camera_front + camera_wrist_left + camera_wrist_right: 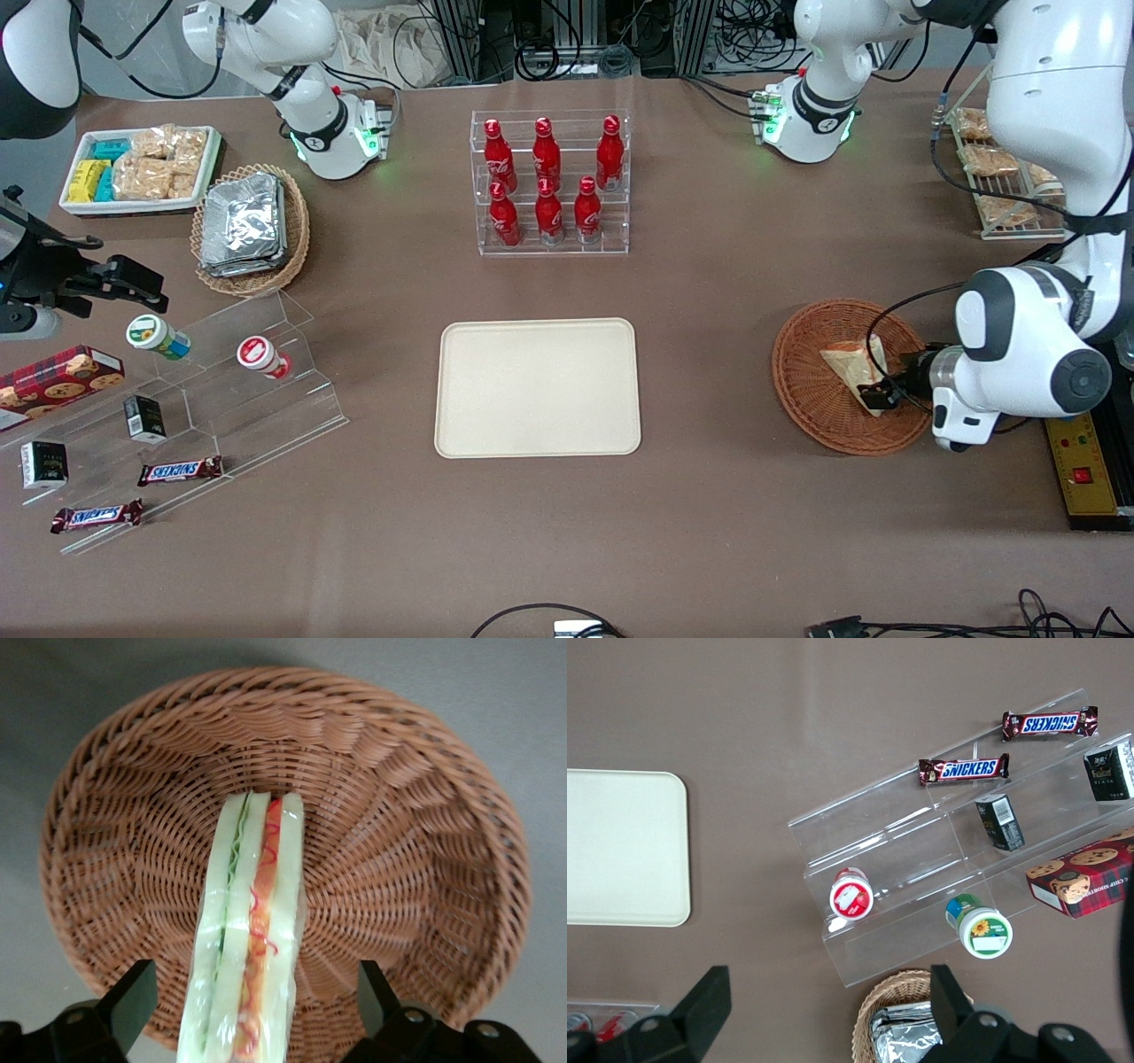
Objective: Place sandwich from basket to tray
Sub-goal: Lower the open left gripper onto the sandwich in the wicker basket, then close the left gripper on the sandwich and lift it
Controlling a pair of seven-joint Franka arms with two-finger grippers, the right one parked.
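My gripper (252, 1010) straddles the sandwich (252, 930) in the basket (425, 859), jaws wide; I'd centre, then close gently on the bread.

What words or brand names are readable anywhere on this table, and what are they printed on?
"SNICKERS": on a chocolate bar on the clear stepped stand.
"SNICKERS": on the second bar on the same stand.
Red bottles: white script, too small to read.
Cookie box, dark cartons and round lids: print unreadable.
Sandwich, basket and tray: no text.
The claw hangs open around the sandwich.
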